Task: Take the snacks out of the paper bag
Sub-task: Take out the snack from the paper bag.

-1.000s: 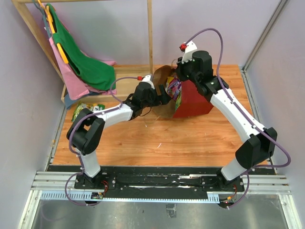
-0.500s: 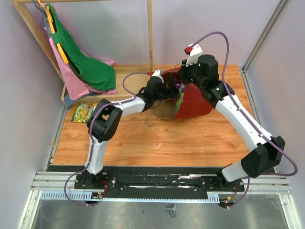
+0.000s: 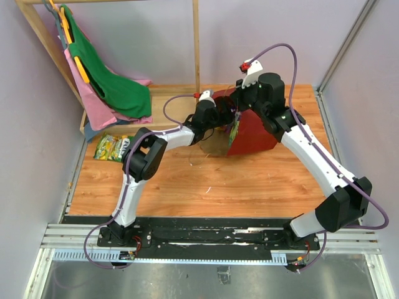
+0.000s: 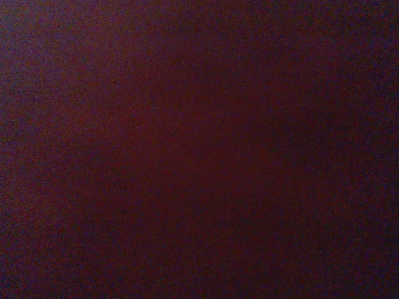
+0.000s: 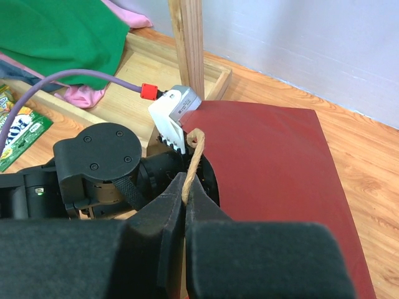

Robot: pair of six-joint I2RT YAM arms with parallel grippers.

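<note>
Both pincers work at the paper bag, far on the counter. Your right pincer is closed on its handle, likely to hold the mouth open. The left pincer is hidden inside by the snacks, so its state you cannot tell.

The paper bag is matt dark red paper outside, smooth in the right wrist view, with rougher brown kraft paper at its mouth. Its loop handle is thin, matt tan cord. The candy packets at centre left are glossy printed film. The table is smooth wood-grain board with a faint sheen; the frame at upper centre is bare timber. The green cloth and pink cloth are soft matt fabric. The right arm has glossy white plastic links and matt black joints; the right gripper is matt black plastic. The cable has a smooth purple sheath. The rail at the bottom is dull bare metal. The left wrist view is nearly black, possibly dark red; no finish is discernible.
</note>
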